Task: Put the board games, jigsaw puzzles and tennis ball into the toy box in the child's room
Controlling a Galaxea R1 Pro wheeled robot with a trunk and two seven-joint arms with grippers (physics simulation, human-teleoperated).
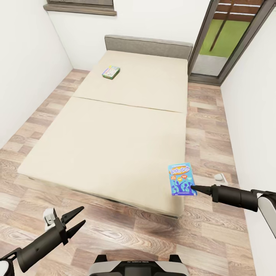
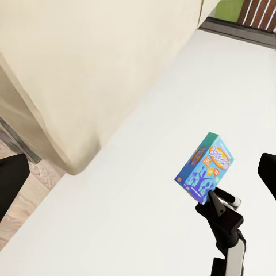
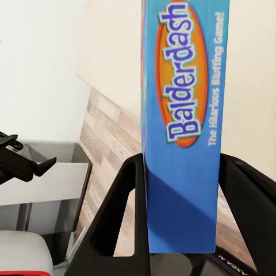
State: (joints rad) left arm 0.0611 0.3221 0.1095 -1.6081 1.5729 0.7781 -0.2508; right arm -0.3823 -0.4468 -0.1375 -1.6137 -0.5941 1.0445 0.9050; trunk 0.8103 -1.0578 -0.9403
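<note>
At my left: left gripper [image 1: 78, 219] hangs low over the wood floor [image 1: 126, 234], fingers spread wide, nothing in them.
Right side: right gripper [image 1: 194, 187] is clamped on the blue board game [image 1: 181, 179], lifted off the bed [image 1: 111, 149] corner.
Doing it well: I'd keep the squeeze steady, box looks edge-gripped.
Room: wall tight on my right, grey-white furniture behind to the left.
Far end: second board game [image 1: 110, 71] lies near the headboard [image 1: 148, 45].

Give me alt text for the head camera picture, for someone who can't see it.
The right gripper holds a blue board game at the near right corner of a wide beige bed. A second, multicoloured game box lies far up the mattress near the grey headboard. The left gripper hangs open over the wood-plank floor.
</note>
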